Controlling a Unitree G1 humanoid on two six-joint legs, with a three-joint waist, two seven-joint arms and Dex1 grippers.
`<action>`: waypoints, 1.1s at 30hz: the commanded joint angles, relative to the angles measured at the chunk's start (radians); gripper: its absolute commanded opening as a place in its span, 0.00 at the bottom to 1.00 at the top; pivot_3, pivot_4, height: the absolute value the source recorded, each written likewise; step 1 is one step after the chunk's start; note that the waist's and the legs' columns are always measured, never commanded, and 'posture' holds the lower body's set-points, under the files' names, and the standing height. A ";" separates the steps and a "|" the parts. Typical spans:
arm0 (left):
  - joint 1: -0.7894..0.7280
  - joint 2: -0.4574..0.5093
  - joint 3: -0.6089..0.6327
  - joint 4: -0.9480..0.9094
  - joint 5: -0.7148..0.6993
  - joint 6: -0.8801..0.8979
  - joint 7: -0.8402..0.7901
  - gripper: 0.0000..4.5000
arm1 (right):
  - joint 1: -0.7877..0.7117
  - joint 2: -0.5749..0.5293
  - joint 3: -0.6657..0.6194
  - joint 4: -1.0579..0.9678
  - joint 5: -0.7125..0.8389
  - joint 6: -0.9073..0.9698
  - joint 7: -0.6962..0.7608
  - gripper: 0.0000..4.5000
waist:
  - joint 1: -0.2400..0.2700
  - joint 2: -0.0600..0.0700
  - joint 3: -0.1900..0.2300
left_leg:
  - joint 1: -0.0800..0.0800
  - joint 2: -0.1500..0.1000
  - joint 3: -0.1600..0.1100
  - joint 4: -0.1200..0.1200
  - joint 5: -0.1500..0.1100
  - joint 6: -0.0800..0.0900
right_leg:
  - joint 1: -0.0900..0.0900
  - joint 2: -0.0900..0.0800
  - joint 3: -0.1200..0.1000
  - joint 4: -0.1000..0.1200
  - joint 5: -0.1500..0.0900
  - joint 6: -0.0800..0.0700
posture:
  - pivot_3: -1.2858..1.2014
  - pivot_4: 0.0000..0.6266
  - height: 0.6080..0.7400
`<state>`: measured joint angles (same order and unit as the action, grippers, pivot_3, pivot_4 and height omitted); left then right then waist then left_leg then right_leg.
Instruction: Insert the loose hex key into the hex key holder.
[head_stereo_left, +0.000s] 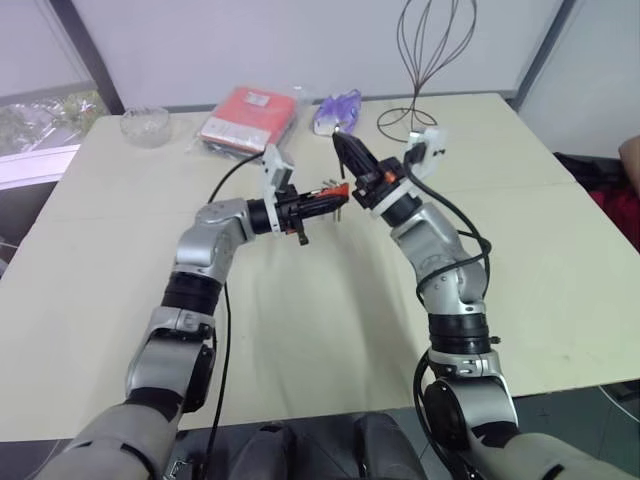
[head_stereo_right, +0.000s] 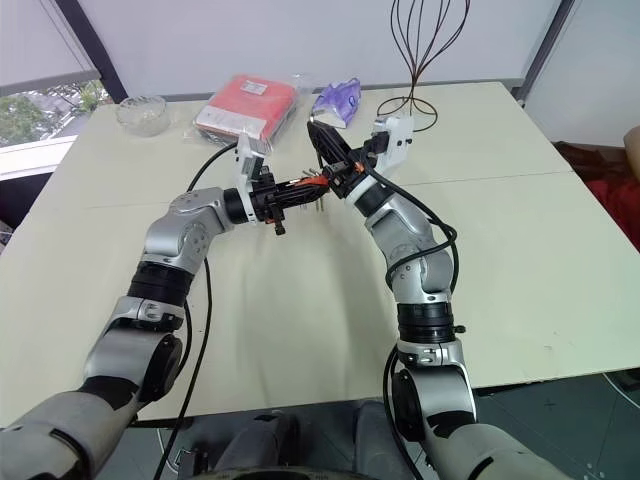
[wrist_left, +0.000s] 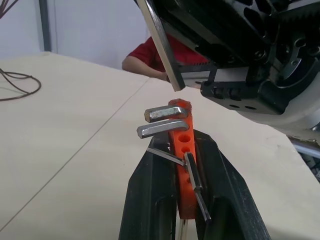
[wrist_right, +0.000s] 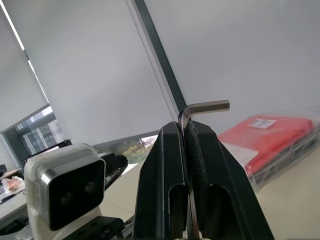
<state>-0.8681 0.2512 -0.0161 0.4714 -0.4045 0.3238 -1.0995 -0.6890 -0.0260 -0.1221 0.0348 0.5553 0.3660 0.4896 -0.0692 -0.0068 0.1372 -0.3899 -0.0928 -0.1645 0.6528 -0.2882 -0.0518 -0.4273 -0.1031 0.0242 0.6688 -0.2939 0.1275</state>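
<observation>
- Above the middle of the desk (head_stereo_left: 120, 330), both arms are raised with bent elbows, and their claws meet in the air well clear of the desk top.
- Left claw (head_stereo_left: 325, 200) reaches level toward the right; its two black fingers are clamped on the hex key holder (wrist_left: 181, 150), an orange block gripped by its sides.
- Holder's long axis runs along the fingers and past their tips, and two short grey keys stick out sideways near its free end; thinner keys lie folded against it lower down between the fingers.
- Right claw (head_stereo_left: 345, 150) angles upward and toward the left, its fingers pressed together on the loose hex key (wrist_right: 200, 111).
- Long leg of that key sticks out from the fingers toward the holder; the short leg bends off at a right angle just past the fingertips.
- Key and holder are close, but it looks as though they are not touching.
- Farther back on the desk lie a red flat packet (head_stereo_left: 248, 115) in clear wrap, a purple packet (head_stereo_left: 337, 108) and a glass bowl (head_stereo_left: 145, 126).
- Behind the right claw stands a wire stand (head_stereo_left: 420, 60).
</observation>
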 joint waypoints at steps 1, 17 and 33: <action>-0.045 -0.006 0.037 -0.011 -0.027 -0.004 0.014 0.00 | -0.003 0.006 0.009 -0.033 0.019 -0.005 0.003 0.01 | 0.000 0.000 0.000 | 0.000 0.000 0.000 0.000 0.000 0.000 | 0.000 0.000 0.000 0.000 0.000 0.000 | 0.52 0.24 1.00; -0.003 0.009 0.061 -0.130 -0.086 0.098 0.014 0.00 | -0.007 0.003 0.003 -0.005 0.019 -0.023 0.001 0.01 | -0.001 0.000 0.000 | 0.000 0.000 0.000 0.000 0.000 0.000 | 0.000 0.000 0.000 0.000 0.000 0.000 | 0.52 0.24 1.00; -0.061 -0.010 0.154 -0.097 -0.187 0.185 0.082 0.00 | 0.005 -0.004 0.001 -0.003 0.016 -0.028 0.003 0.01 | -0.001 0.000 0.000 | 0.000 0.000 0.000 0.000 0.000 0.000 | 0.000 0.000 0.000 0.000 0.000 0.000 | 0.52 0.24 1.00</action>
<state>-0.8630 0.2298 0.0559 0.4034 -0.5296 0.5156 -1.0370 -0.6908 -0.0238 -0.1237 0.0365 0.5688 0.3353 0.4903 -0.0699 -0.0068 0.1372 -0.3900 -0.0928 -0.1645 0.6529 -0.2882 -0.0518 -0.4273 -0.1030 0.0243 0.6689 -0.2939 0.1275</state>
